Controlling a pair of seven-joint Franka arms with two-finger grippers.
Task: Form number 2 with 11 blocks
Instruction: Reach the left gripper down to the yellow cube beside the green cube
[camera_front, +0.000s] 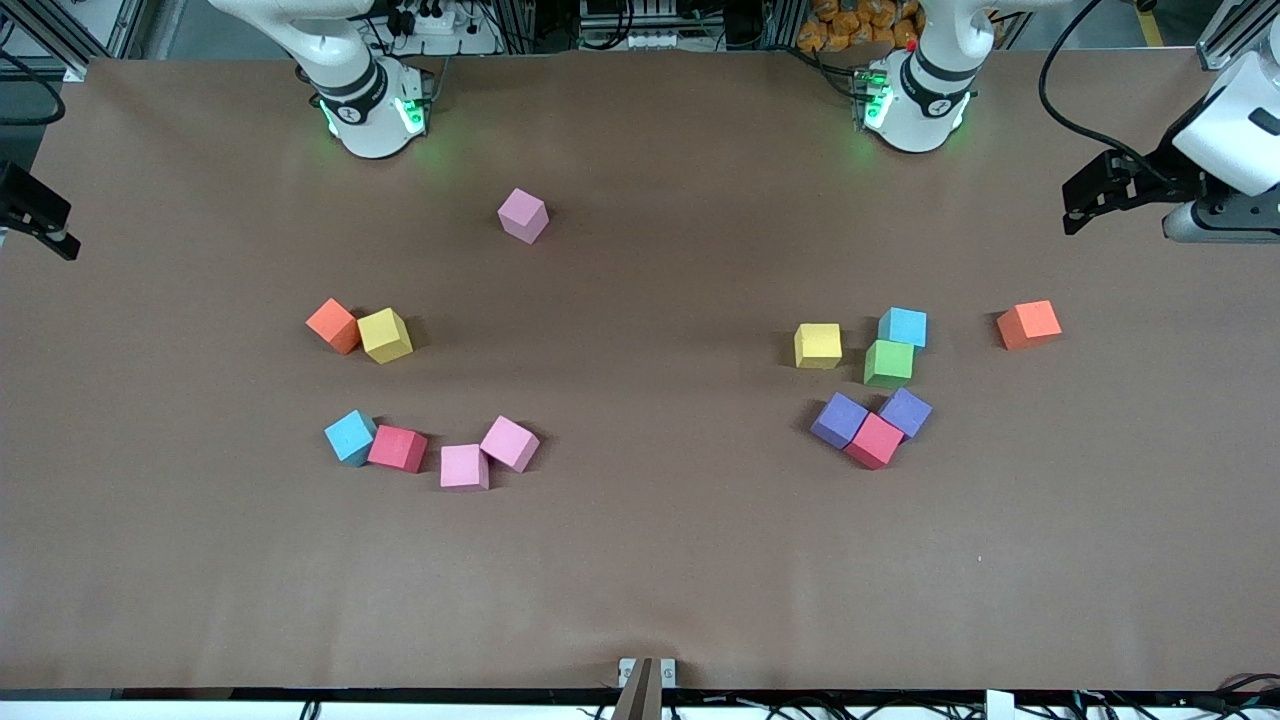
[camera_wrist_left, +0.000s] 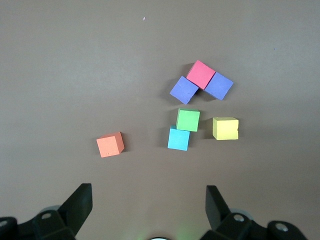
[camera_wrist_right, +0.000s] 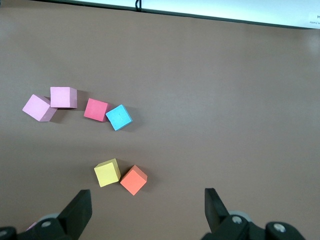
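Your left gripper (camera_wrist_left: 148, 202) hangs over the table (camera_front: 640, 560) at the left arm's end, its fingers (camera_wrist_left: 79, 201) spread wide with nothing between them. The block closest to it is an orange block (camera_front: 1029, 324), sitting alone. Farther from that gripper, toward the middle of the table, you have a blue block (camera_front: 903, 327) touching a green block (camera_front: 888, 362), with a yellow block (camera_front: 818, 345) just beside the green one but apart from it. Nearer to the front camera than these, a red block (camera_front: 875, 440) is wedged between two purple blocks (camera_front: 839, 420), touching both. Your right gripper (camera_wrist_right: 146, 206) hangs over the right arm's end of the table, also wide open and holding nothing. Closest to it are a second orange (camera_front: 333, 325) and a second yellow (camera_front: 385, 335), pressed together. Nearer to the front camera lies a loose row: a second blue (camera_front: 350, 437) touching a second red (camera_front: 397, 448), then a pink pair (camera_front: 464, 466) touching each other. A lone pink (camera_front: 523, 215) sits apart from everything, closer to the arms' bases. The blocks lie scattered in these two groups; no 2 is formed yet.
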